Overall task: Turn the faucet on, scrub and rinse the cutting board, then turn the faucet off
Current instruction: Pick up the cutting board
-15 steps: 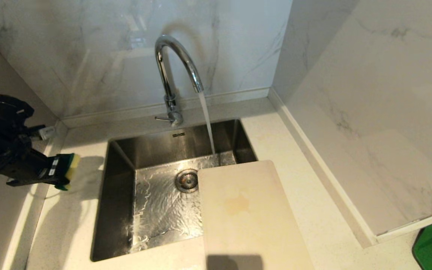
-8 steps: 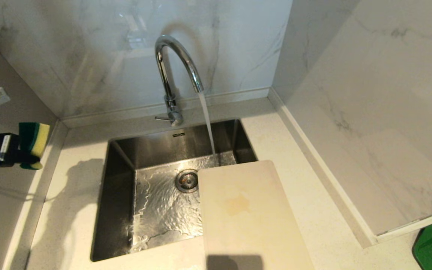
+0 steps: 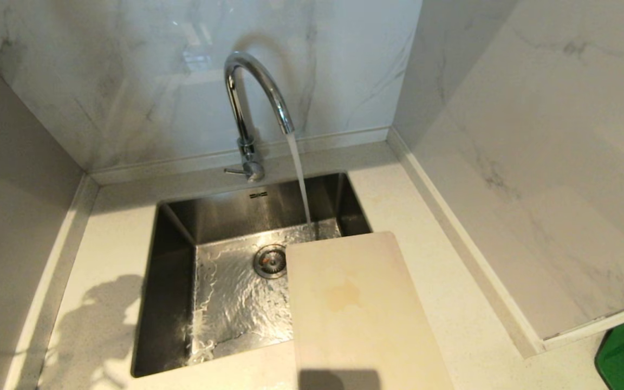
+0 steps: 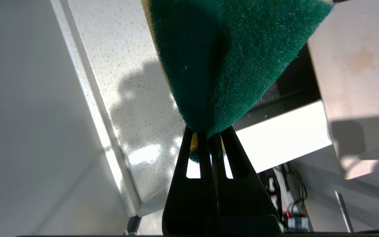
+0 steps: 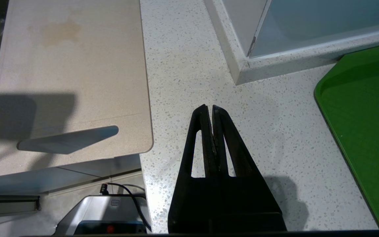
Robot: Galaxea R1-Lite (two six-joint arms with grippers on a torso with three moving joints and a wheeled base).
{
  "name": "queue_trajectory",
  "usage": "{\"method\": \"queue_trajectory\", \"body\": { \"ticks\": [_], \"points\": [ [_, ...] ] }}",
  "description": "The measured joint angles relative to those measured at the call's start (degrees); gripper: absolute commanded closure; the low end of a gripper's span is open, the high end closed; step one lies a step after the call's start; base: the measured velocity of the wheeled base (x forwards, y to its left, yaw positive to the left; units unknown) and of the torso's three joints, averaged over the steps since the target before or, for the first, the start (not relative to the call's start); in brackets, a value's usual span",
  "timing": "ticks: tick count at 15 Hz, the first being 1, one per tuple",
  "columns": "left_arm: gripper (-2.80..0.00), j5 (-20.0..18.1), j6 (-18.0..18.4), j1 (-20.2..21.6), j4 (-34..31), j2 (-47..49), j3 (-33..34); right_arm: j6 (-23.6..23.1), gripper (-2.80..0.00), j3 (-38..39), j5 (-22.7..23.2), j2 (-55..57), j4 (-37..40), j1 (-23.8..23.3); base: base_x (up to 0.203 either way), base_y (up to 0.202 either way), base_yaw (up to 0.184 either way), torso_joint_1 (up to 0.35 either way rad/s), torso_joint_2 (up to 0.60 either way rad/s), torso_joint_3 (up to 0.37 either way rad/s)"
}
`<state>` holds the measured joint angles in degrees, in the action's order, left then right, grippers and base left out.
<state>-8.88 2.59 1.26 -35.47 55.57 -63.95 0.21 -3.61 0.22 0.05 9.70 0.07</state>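
Observation:
The chrome faucet point(image 3: 252, 103) runs, its stream falling into the steel sink point(image 3: 176, 303). The beige cutting board point(image 3: 355, 314) lies on the counter with one end over the sink's right side, a yellowish stain on it; the board point(image 5: 67, 75) shows its slot handle in the right wrist view. My left gripper point(image 4: 206, 130) is shut on a green and yellow sponge point(image 4: 222, 56), high over the counter left of the sink and outside the head view. My right gripper point(image 5: 209, 107) is shut and empty above the counter, right of the board's handle end.
A green tray point(image 5: 364, 125) lies on the counter to the right. Marble walls close in the back and the right side. The counter's front edge runs beside the board's handle end, with robot parts and cables point(image 5: 123, 194) below.
My left arm with the sponge has pulled back to the left and left the head view; only its shadow stays on the counter. The water keeps running and the board has not moved.

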Motion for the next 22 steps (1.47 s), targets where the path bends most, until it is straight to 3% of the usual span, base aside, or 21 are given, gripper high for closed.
{"method": "queue_trajectory", "body": {
  "ticks": [5, 8, 15, 18, 22],
  "points": [
    [0.0, -1.5, 0.5, -0.2, 0.2, -16.7, 7.9, 0.0, 0.0, 0.0, 0.0, 0.0, 0.0, 0.0, 0.0, 0.0, 0.0, 0.0, 0.0, 0.0],
    [0.0, -3.9, 1.8, -0.6, 1.6, -26.4, 16.2, 0.0, 0.0, 0.0, 0.0, 0.0, 0.0, 0.0, 0.0, 0.0, 0.0, 0.0, 0.0, 0.0],
    [0.0, -5.3, 4.9, -1.1, 18.6, -43.3, 42.5, 0.0, 0.0, 0.0, 0.0, 0.0, 0.0, 0.0, 0.0, 0.0, 0.0, 0.0, 0.0, 0.0],
    [0.0, -4.6, 5.2, -1.1, 25.6, -49.3, 51.6, 0.0, 0.0, 0.0, 0.0, 0.0, 0.0, 0.0, 0.0, 0.0, 0.0, 0.0, 0.0, 0.0],
    [0.0, 2.0, 3.6, -1.2, 29.0, -54.2, 58.5, 0.0, 0.0, 0.0, 0.0, 0.0, 0.0, 0.0, 0.0, 0.0, 0.0, 0.0, 0.0, 0.0]
  ]
}}
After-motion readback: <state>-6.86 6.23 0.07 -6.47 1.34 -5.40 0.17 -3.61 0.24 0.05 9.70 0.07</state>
